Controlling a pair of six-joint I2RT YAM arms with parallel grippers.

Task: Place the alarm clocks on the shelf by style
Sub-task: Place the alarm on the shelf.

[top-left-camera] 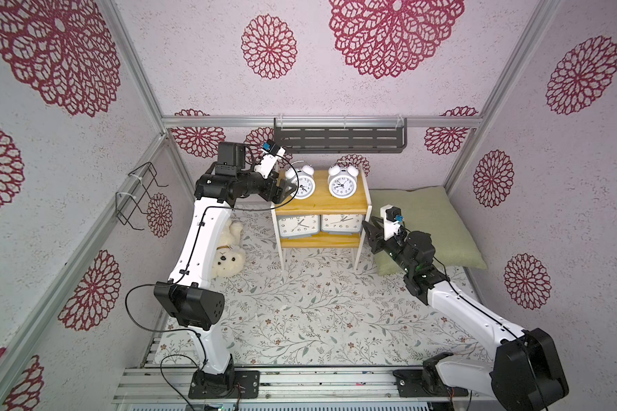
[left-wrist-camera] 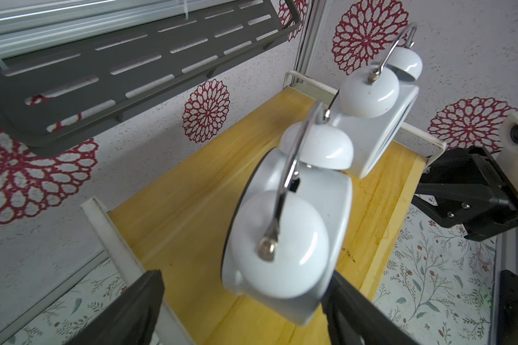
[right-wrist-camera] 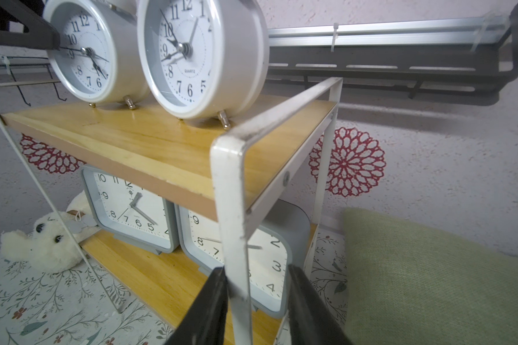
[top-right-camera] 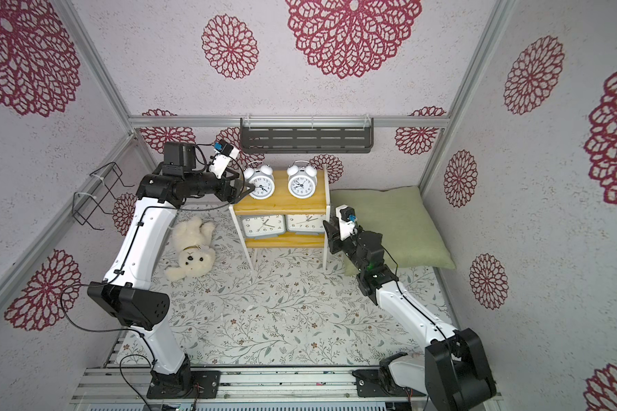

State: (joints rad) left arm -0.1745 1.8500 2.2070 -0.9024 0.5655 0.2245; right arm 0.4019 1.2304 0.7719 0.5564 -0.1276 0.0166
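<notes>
Clocks [top-left-camera: 303,183] shelved; left arm [top-left-camera: 207,227] reaches high, jaws spread.

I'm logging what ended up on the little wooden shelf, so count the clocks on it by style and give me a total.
White round twin-bell clocks, top board: 2, one nearer the left gripper at, one at.
Grey rounded-rectangle clocks, lower board: 2, at and.
Total on the shelf: 4.
</notes>
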